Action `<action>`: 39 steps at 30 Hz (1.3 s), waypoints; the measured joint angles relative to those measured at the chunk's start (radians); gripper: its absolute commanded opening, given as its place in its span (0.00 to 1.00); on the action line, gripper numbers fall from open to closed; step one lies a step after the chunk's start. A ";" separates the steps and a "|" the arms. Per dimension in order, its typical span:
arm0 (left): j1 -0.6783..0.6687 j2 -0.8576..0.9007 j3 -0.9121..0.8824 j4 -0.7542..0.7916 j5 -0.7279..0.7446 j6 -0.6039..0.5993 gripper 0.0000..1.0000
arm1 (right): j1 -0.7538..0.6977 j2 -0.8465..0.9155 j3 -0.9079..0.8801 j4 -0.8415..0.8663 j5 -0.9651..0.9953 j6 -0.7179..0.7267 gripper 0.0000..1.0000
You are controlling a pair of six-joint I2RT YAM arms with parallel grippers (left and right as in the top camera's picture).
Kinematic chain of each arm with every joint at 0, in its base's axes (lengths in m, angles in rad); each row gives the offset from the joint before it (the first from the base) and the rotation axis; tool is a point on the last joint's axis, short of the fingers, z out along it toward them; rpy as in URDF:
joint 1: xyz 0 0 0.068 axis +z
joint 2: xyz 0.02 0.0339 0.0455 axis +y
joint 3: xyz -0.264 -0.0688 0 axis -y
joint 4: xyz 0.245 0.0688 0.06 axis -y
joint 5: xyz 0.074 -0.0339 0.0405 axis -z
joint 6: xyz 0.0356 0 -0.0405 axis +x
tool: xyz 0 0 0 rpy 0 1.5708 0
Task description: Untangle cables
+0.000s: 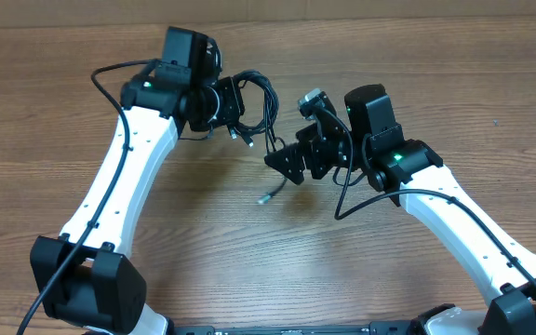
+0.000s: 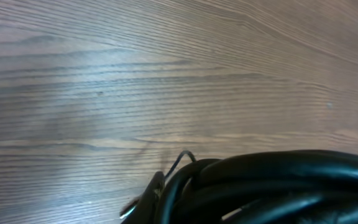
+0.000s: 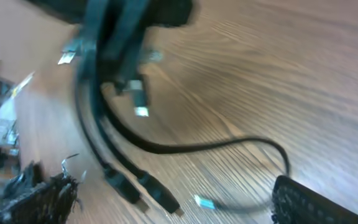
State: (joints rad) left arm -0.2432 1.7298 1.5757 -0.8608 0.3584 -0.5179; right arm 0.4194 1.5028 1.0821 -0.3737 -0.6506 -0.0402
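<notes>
From above: the cables (image 1: 261, 100) are one bunch in the upper middle, so most of the untangling is left to do. The left gripper (image 1: 234, 110) pinches the bunch. The right gripper (image 1: 291, 160) is spread wide and holds nothing. The bunch runs up-and-down, with its loose ends pointing down.

Left wrist: black loops (image 2: 278, 186) fill the lower right.

Right wrist: cords (image 3: 166, 146) hang from the upper left, with plugs pointing to the lower right.

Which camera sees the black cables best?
The overhead view: it shows the whole bundle of cables sharply. The left wrist sees only a dark close-up slice; the right wrist shows cords and plugs, but blurred.
</notes>
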 measured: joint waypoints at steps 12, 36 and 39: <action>-0.006 0.000 0.000 -0.005 0.096 0.002 0.04 | 0.000 0.004 0.000 0.011 -0.143 -0.058 0.20; -0.198 0.000 0.000 0.064 -0.253 -0.124 0.04 | -0.007 -0.050 0.014 -0.071 -0.130 0.358 0.04; -0.216 0.000 0.000 0.076 -0.268 -0.093 0.04 | -0.028 -0.050 0.036 -0.105 -0.116 0.374 0.04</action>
State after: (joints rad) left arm -0.4591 1.7298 1.5761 -0.7845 0.0902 -0.6109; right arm 0.3916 1.4528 1.1179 -0.4782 -0.7662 0.3340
